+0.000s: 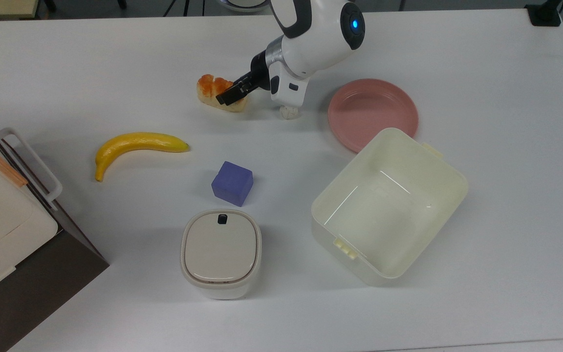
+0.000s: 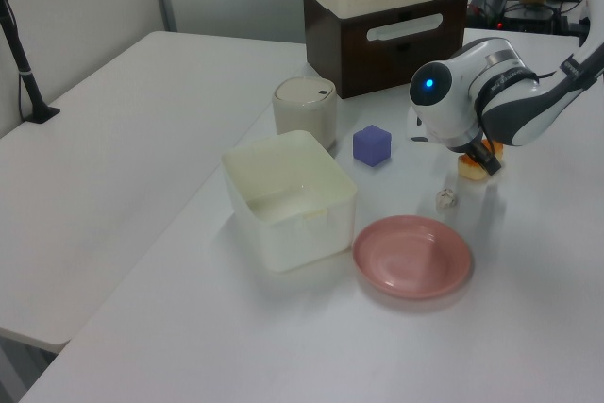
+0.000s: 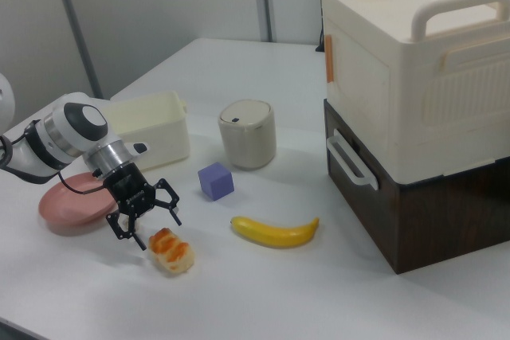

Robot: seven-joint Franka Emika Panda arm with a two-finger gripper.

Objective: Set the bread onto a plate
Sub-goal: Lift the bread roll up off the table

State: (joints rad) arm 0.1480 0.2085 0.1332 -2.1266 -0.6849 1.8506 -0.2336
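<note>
White counter [image 1: 482, 73] carries every object, and the bread [image 1: 215, 93] is seen lying on it, well apart from the pink plate [image 1: 373, 113]. From the right view the tool [image 3: 143, 214] is shown with its fingers [image 3: 171, 202] spread open just beside the bread, not closed on it; from the top view one dark finger is seen crossing the loaf's end. A small white lump [image 1: 289, 112] is made out between bread and plate in the top view, and a cream tub [image 1: 389, 205] overlaps the plate's near rim
</note>
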